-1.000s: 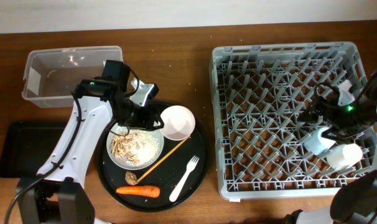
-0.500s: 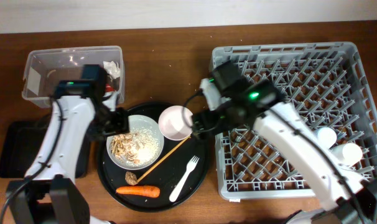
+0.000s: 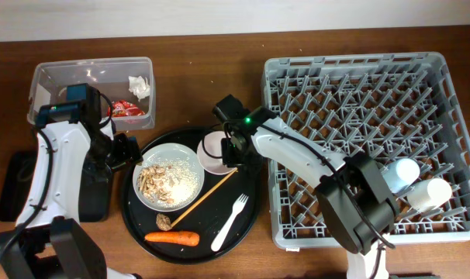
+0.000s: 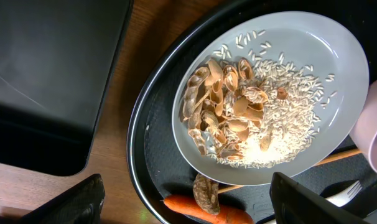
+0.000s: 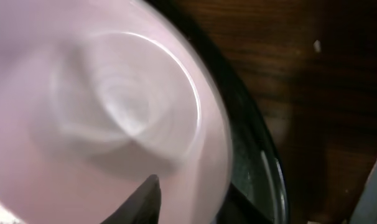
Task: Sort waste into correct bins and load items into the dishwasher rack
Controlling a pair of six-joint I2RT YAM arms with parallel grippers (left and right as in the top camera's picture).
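Observation:
The cream-pink bowl stands on the round black tray. My right gripper is closing on the bowl's right rim, one finger inside and one outside. My left gripper hangs open and empty over the tray's left edge. Its fingers are left of the white plate. Nut shells and crumbs lie on the white plate. The red wrapper and white tissue are in the clear tub. The black tray is partly behind my left arm.
A wooden stick, white fork and carrot lie on the round tray. The grey rack fills the right side. A light-blue cup and a white cup sit at its right edge.
My right arm came over from the rack and its jaws are closing round the bowl's rim. My left gripper went from the plate past the tub to the tray's left edge, opening. The wrapper now lies in the tub.

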